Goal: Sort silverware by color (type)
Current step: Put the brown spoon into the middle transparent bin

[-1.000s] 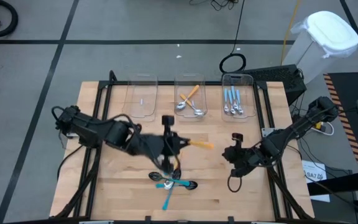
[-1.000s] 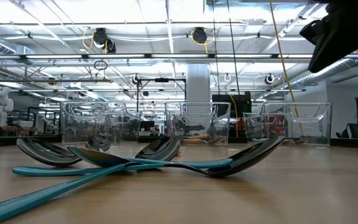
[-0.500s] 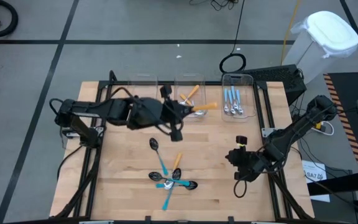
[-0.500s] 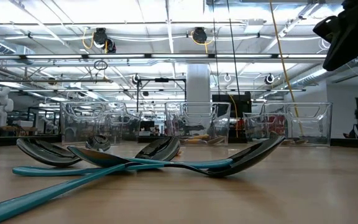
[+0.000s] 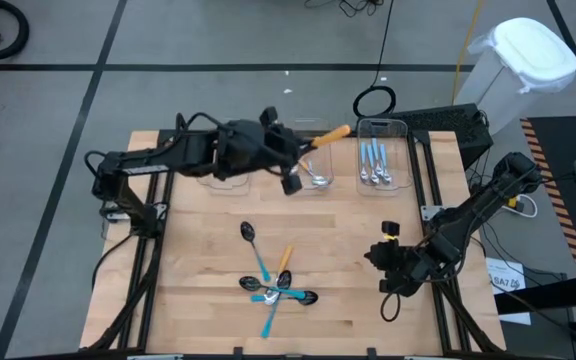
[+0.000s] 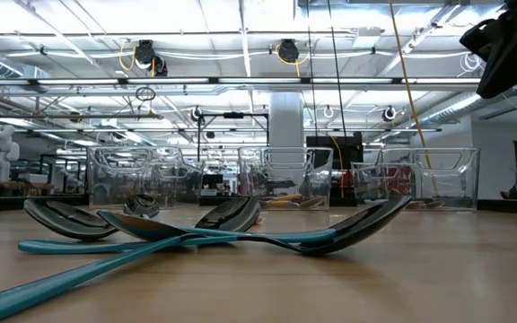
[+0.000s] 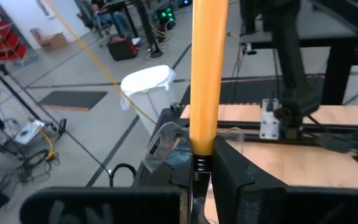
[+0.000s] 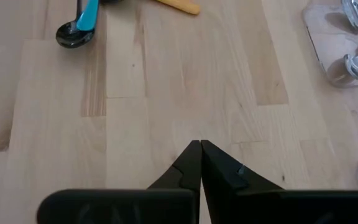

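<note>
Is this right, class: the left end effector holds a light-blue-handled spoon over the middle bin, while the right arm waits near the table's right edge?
One detail is wrong: the spoon in the left end effector has an orange handle, as the high and left wrist views show. It is over the middle bin, and the right end effector waits near the right edge.

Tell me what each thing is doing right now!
Left tool: shut on the orange-handled spoon, up over the middle bin.
Orange-handled spoon: held in the air.
Right tool: shut, empty, above bare table.
Left bin: looks empty.
Middle bin: holds spoons.
Right bin: holds light-blue spoons.
Teal spoons: piled crisscross on the table.
</note>
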{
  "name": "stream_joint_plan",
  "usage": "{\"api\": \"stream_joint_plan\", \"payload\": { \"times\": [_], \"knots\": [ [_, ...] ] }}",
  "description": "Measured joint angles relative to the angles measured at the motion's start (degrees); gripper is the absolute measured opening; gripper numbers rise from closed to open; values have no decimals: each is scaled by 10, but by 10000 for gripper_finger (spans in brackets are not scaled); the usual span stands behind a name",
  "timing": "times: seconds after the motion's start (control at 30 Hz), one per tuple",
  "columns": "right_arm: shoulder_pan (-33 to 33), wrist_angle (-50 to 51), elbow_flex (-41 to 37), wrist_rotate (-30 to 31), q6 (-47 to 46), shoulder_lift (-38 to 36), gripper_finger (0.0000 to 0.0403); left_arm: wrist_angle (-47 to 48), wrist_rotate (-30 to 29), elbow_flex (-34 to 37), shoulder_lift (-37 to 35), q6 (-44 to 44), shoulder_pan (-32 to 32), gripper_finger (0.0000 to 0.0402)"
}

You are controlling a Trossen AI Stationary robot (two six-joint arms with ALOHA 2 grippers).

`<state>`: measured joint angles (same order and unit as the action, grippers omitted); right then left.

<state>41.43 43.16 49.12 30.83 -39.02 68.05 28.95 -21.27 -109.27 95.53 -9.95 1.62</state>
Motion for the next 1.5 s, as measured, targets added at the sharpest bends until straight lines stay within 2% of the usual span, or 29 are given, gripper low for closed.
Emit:
{"api": "stream_joint_plan", "payload": {
  "times": [0.27, 0.37, 0.5, 0.8, 1.03, 1.13, 1.3, 1.5],
  "knots": [
    [0, 0, 0, 7, -5, 0, 4, -8, 16, 1, 12, 38, 55, 27],
    [0, 0, 0, 7, -8, 0, 4, -40, 18, 12, 20, 55, 73, 27],
    [0, 0, 0, 7, -11, 0, 4, -96, 20, 80, 23, 79, 99, 27],
    [17, 0, 0, 11, -20, 0, 4, -328, 29, 248, 25, 153, 146, 27],
    [18, 2, 0, 24, -22, 0, 4, -424, 26, 350, 28, 242, 181, 27],
    [18, 5, 0, 25, -20, 0, 4, -458, 1, 392, 28, 259, 184, 26],
    [18, 5, 0, 31, -4, 0, 4, -487, -42, 412, 40, 287, 184, 26],
    [18, 6, 0, 56, 18, 0, 4, -508, -43, 413, 86, 318, 181, 26]
  ]
}}
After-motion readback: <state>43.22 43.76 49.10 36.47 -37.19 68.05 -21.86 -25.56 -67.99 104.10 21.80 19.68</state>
